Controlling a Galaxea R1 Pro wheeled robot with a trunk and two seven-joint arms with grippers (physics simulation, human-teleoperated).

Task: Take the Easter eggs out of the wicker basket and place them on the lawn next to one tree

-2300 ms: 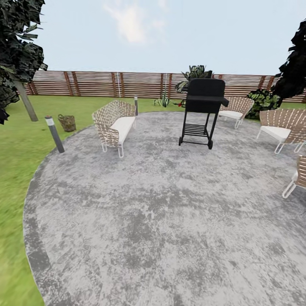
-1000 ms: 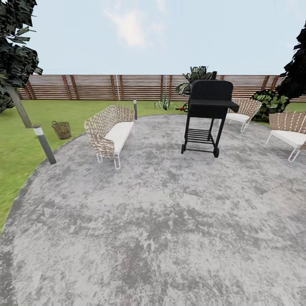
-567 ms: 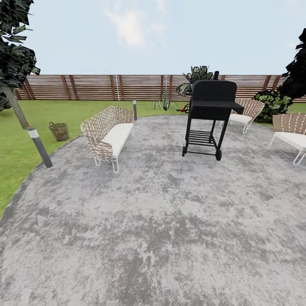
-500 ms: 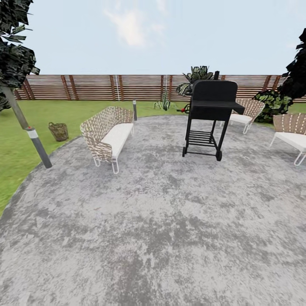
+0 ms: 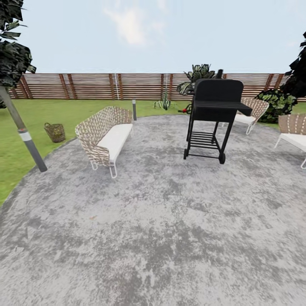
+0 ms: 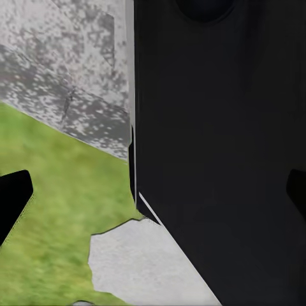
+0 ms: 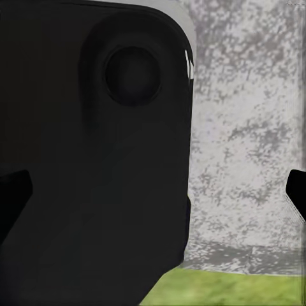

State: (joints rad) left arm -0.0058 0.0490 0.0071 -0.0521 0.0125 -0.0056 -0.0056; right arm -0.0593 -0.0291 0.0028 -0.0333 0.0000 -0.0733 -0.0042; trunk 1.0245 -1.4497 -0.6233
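The wicker basket [image 5: 55, 132], small, round, tan-brown, stands on the lawn [image 5: 55, 112] beyond the stone patio [image 5: 170, 212], beside a lamp post [image 5: 29, 146] and a wicker sofa [image 5: 106, 138]. Left hand [image 6: 153, 204] and right hand [image 7: 153, 204], fingertips at the wrist views' edges, spread wide, empty, far from it.

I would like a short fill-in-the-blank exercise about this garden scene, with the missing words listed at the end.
1. The wicker basket stands on the ____, not on the stone patio.
2. The colour of the grill on the patio is ____.
3. The cushion on the wicker bench is ____.
4. Behind the lawn runs a wooden ____.

Missing words: lawn; black; white; fence
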